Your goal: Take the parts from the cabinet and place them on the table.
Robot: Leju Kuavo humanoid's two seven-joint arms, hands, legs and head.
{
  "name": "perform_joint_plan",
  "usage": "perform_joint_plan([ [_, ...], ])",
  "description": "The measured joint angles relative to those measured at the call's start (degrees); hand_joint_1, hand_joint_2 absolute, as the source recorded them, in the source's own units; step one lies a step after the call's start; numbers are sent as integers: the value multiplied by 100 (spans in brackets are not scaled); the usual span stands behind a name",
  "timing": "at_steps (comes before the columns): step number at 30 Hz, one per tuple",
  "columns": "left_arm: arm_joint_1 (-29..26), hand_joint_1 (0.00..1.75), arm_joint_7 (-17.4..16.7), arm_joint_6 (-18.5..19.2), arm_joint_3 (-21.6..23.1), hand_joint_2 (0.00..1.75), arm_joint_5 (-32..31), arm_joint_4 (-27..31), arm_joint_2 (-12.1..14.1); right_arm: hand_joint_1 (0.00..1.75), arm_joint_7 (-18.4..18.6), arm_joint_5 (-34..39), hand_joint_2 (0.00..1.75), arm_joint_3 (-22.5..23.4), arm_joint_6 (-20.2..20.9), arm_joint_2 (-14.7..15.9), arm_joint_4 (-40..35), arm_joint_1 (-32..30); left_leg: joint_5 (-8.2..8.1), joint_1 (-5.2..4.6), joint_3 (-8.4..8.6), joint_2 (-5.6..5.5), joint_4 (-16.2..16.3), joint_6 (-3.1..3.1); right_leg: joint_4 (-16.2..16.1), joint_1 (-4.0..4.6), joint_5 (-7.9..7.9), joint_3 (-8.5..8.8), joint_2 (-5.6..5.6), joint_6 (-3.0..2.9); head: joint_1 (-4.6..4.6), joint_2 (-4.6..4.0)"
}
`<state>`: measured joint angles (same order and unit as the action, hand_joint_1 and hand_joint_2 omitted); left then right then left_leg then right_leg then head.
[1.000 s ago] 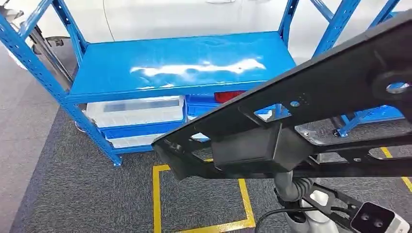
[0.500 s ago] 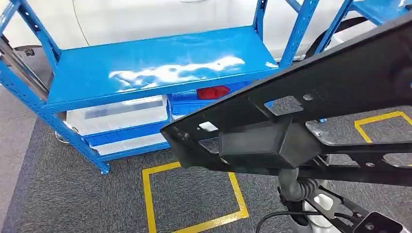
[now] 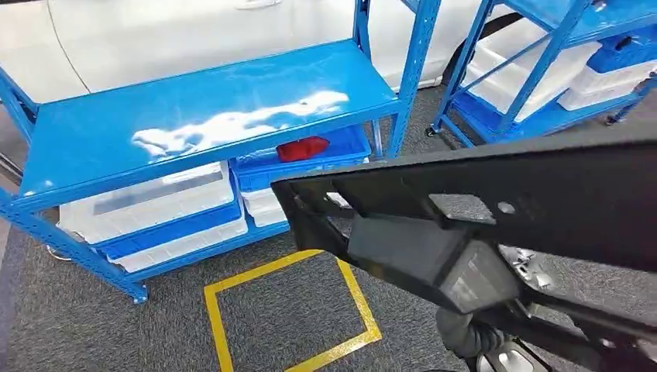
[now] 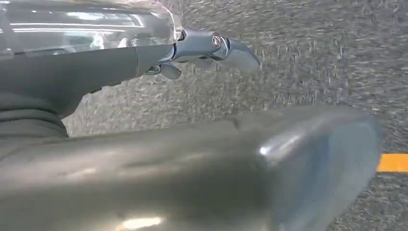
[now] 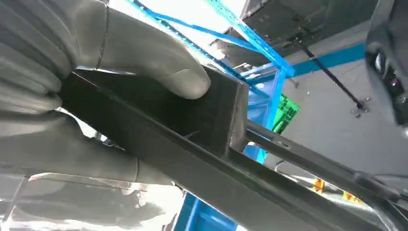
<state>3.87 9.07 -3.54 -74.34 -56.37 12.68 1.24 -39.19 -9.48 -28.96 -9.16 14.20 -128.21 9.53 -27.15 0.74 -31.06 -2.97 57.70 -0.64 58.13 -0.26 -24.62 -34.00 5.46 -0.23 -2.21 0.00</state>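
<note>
Right hand [image 5: 96, 96] clamped around a boxy block on the black plastic panel part [image 3: 496, 209]; thumb pressed over the block's top face, other fingers wrapped beneath. Part is in the air, carried across the right half of the head view, in front of the blue steel rack [image 3: 209, 116] and above the grey carpet with its yellow taped square [image 3: 287, 310]. No table to be seen yet.

Left hand [image 4: 211, 48] hangs over the carpet, holding nothing; fingers slightly curled, apart.

Handling, as judged: part is long, flat, skeletal, with cut-outs and ribs. Probably moulded plastic, so stiff along the ribs but light for its span. Held near one end of a long piece, it will want to lever and swing; the far end could clip a rack upright. Smooth surface may slip under the glove-like fingers. The block is the sensible grip point: squared faces, thick enough to close on. A second grip on a rib would steady it.

On the rack's lower shelf: white and blue bins [image 3: 163, 209], one with a red item [image 3: 302, 147].
</note>
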Motion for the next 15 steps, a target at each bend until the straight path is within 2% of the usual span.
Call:
perform_joint_plan([
  [2,13,0,-9,4,11,0,-24,0,0,175,0,-55,175,-119,-141,92,-26,0,30,-3,13,94,-14,77,-21,-3,36,-23,104,88,0,0],
  [3,27,0,-28,-4,15,0,-31,0,-7,175,0,-70,175,-186,-236,155,-39,9,74,48,17,182,-63,133,22,-19,9,-37,59,101,0,0],
  [4,37,0,-57,-22,13,0,-13,0,-6,175,0,-33,175,-262,-300,199,-42,50,84,38,12,222,-70,163,189,7,-134,-115,-195,128,2,0],
  [5,29,0,-79,-35,13,0,2,0,-6,175,0,-7,175,-329,-319,228,-37,114,88,32,-3,285,-69,181,567,0,-380,-302,-365,157,0,0],
  [6,9,0,-92,-42,13,0,2,0,-9,175,0,20,175,-383,-326,256,-35,142,88,20,-13,349,-69,183,1031,-14,-613,-515,-445,186,0,0],
  [7,-5,0,-111,-46,13,0,7,0,-7,175,0,33,175,-424,-330,282,-35,140,88,17,-27,418,-66,183,1531,-23,-815,-745,-485,211,0,-2],
  [8,-10,0,-116,-57,13,0,13,0,-6,175,0,35,175,-455,-333,291,-33,142,88,16,-37,485,-61,183,1797,-35,-869,-867,-494,227,0,0],
  [9,-7,0,-116,-61,13,0,17,0,-6,175,0,37,175,-486,-333,306,-33,149,87,16,-37,543,-60,181,1779,-51,-794,-848,-504,237,0,0],
  [10,-2,0,-118,-61,13,0,17,0,-9,175,0,48,175,-516,-328,322,-33,161,83,16,-33,597,-57,175,1494,-58,-609,-683,-525,239,0,0],
  [11,5,0,-120,-66,13,0,22,0,-13,175,0,61,175,-532,-317,330,-33,177,74,17,-25,650,-54,162,999,-59,-370,-406,-574,229,0,0],
  [12,9,0,-120,-66,13,0,24,0,-13,175,0,72,175,-536,-302,337,-33,205,65,16,-10,692,-52,147,416,-52,-145,-79,-686,203,0,0],
  [13,11,0,-120,-52,13,0,26,0,-22,175,0,85,175,-536,-267,346,-28,236,55,6,10,743,-51,126,-26,-20,-155,131,-934,151,0,0],
  [14,7,0,-118,-33,13,0,24,0,-31,175,0,89,175,-536,-226,348,-15,249,41,-33,6,771,-43,89,-36,21,-137,137,-943,87,0,0],
  [15,11,0,-109,-4,13,0,-2,0,-39,175,0,83,175,-536,-217,348,-15,250,49,-26,9,803,-48,46,-26,37,-128,111,-854,51,0,0],
])
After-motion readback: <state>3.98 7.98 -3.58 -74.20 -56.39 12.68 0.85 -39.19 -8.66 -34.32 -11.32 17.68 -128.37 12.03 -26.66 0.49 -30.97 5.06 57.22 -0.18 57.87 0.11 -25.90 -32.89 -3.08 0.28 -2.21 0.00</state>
